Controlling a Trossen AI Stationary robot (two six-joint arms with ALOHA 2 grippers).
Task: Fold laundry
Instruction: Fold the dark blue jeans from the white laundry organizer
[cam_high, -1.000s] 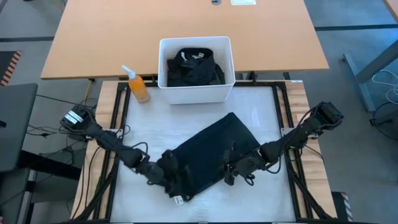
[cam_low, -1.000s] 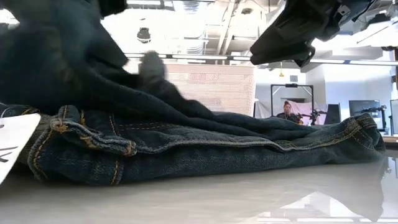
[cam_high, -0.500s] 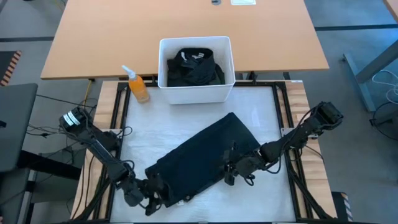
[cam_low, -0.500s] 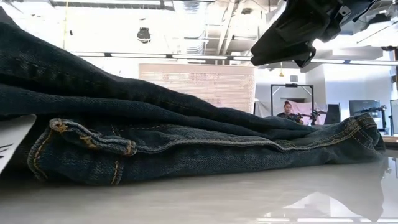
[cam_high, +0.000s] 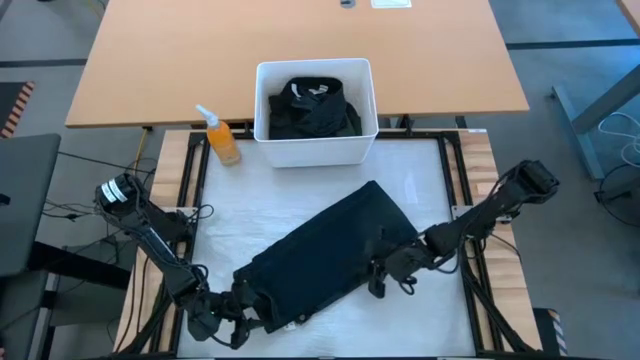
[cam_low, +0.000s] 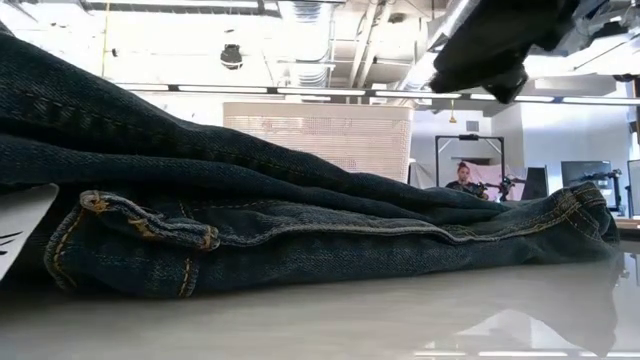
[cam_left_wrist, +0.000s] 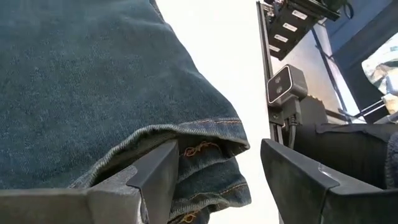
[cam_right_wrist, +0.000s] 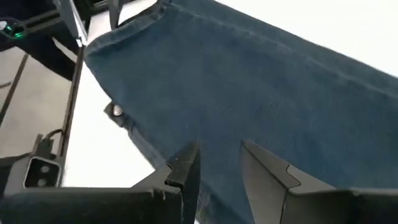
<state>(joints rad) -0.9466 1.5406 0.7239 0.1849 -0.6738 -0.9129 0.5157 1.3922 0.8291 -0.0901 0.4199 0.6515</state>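
A pair of dark blue jeans (cam_high: 330, 250) lies folded flat and slantwise on the white table top, seen edge-on in the low view (cam_low: 300, 240). My left gripper (cam_high: 238, 312) stands open at the jeans' near-left corner. In its wrist view (cam_left_wrist: 217, 180) the stitched hem (cam_left_wrist: 211, 155) lies between the fingers. My right gripper (cam_high: 385, 278) hovers open over the jeans' near-right edge (cam_right_wrist: 221, 165), clear above the cloth in the low view (cam_low: 490, 50). More dark laundry (cam_high: 312, 108) lies in the white bin. My left gripper has one finger (cam_left_wrist: 158, 174) close against the folded hem at the jeans' near-left corner (cam_left_wrist: 186, 146), coming in low from the table's near-left. I cannot tell whether it touches the cloth. The jeans lie flat on the table.
The white bin (cam_high: 315, 152) stands at the far middle, with an orange spray bottle (cam_high: 222, 140) to its left. A white paper tag (cam_low: 15, 230) sticks out at the jeans' near-left corner. Bare table lies to the far right. A person (cam_low: 462, 178) sits in the room beyond.
My left gripper has swung toward the table's near-left corner. The cloth that stood raised there now lies flat. My right gripper has risen a little above the jeans.
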